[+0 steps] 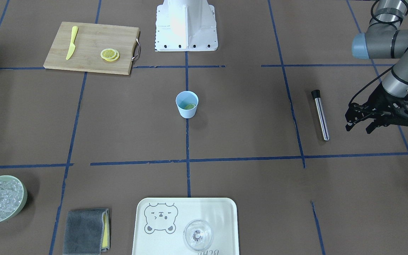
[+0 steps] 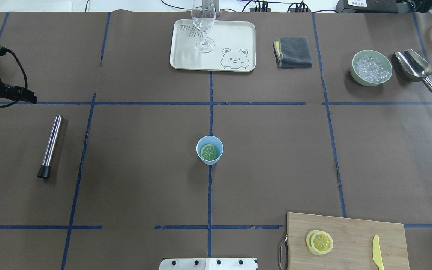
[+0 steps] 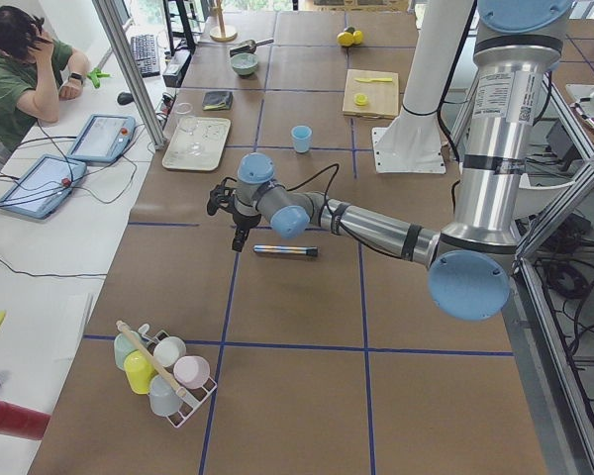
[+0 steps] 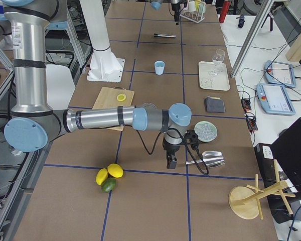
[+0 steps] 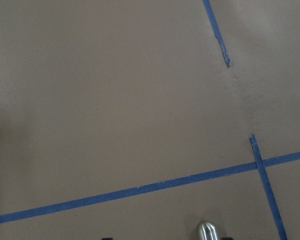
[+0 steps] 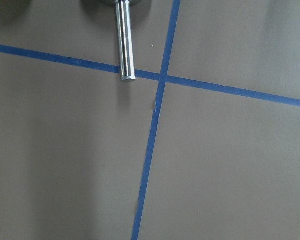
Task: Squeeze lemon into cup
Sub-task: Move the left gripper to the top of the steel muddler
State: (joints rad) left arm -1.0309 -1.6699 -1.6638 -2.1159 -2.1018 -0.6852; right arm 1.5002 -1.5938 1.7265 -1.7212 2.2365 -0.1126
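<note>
The light-blue cup [image 1: 187,104] stands upright at the table's middle, also in the overhead view [image 2: 209,150]. One lime slice [image 2: 209,152] lies flat inside it. Two lemon slices [image 2: 320,242] are stacked on the wooden cutting board [image 2: 354,232]. My left gripper [image 1: 358,129] hangs open and empty above the table, well off to the side of the cup, beside a steel muddler [image 1: 321,115]. My right gripper [image 4: 169,163] shows only in the exterior right view, far from the cup near a metal scoop [image 4: 210,159]. It is open.
A yellow plastic knife [image 2: 377,257] lies on the board. A tray [image 2: 186,56] with a clear glass [image 2: 203,22], a grey cloth [image 2: 294,51] and a green bowl of ice [image 2: 371,68] line the far edge. Whole citrus fruits [image 4: 110,173] lie near the right arm.
</note>
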